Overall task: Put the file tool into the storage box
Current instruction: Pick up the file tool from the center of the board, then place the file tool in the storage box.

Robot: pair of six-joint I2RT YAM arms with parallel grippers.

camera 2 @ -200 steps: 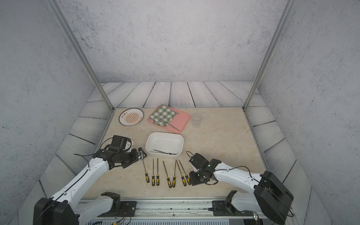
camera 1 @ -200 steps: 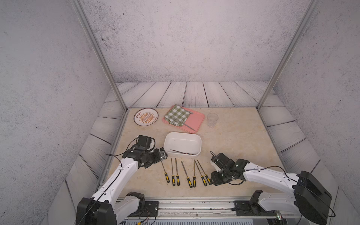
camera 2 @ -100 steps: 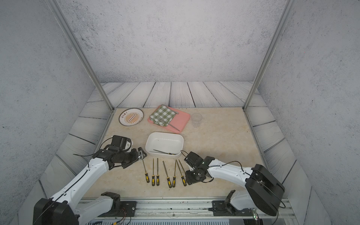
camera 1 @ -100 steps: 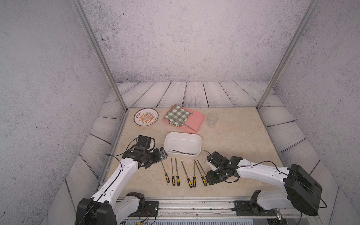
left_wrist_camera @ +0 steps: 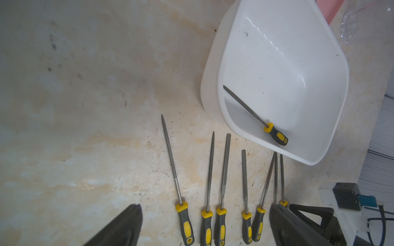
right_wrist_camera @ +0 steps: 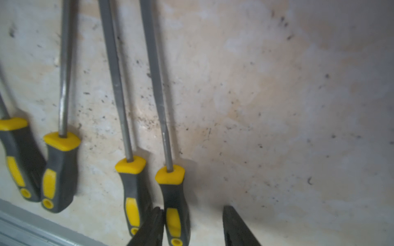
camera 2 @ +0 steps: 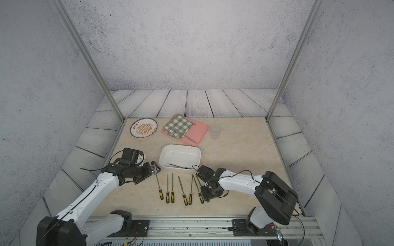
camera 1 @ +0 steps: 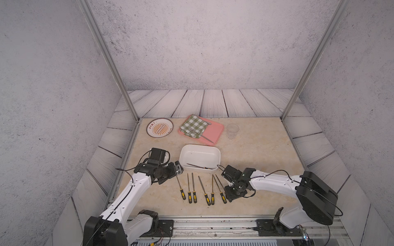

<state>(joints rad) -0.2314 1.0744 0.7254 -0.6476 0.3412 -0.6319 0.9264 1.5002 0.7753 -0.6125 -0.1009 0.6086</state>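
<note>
Looking over the beige desk (camera 1: 266, 161) in its grey-walled booth, I see a row of seven files (camera 1: 206, 198) near the front edge, an eighth file (camera 1: 199, 166) lying in the storage box (camera 1: 200, 149) behind them, and bare surface to the right. Only the right wrist view shows my right tool (right_wrist_camera: 193, 207) open astride the rightmost file (right_wrist_camera: 173, 202) (one finger just beside its handle); the left tool (left_wrist_camera: 205, 205) gapes wide, empty, near the box.
</note>
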